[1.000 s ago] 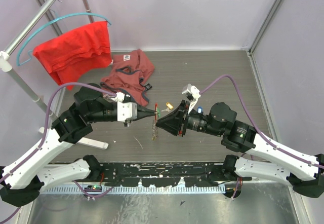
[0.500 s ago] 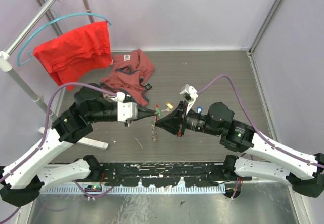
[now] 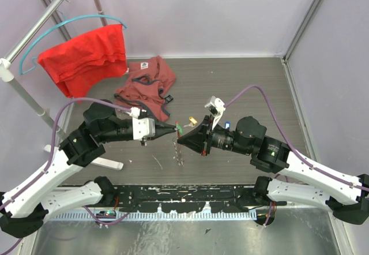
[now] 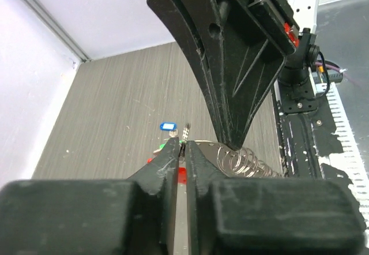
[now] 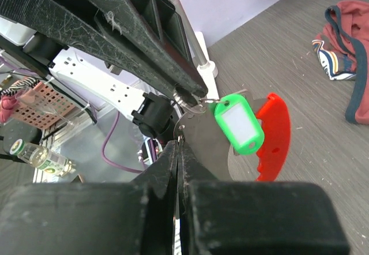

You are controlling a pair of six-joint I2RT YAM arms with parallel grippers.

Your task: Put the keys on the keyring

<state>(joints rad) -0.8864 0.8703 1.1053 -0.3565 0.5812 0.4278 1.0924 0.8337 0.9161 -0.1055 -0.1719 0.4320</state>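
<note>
Two end effectors meet tip to tip above the tabletop (image 3: 242, 87). The left end effector (image 4: 183, 154) is clenched to a hairline gap, with the green key's thin metal in it. The right end effector (image 5: 177, 151) is clenched on the ring's thin silvery metal.

There is one keyring (image 5: 274, 139), held up between them. It looks light, with stiff, springy wire that is likely slippery under hard tips. The flat tag seems the surer hold, leaving the coil free for prying.

I count three keys: the green key (image 5: 239, 122) hangs at the ring, and the yellow key (image 3: 192, 120) and blue key (image 4: 168, 126) lie on the tabletop nearby. They look tiny, light and rigid, best pinched by the plastic head.
</note>
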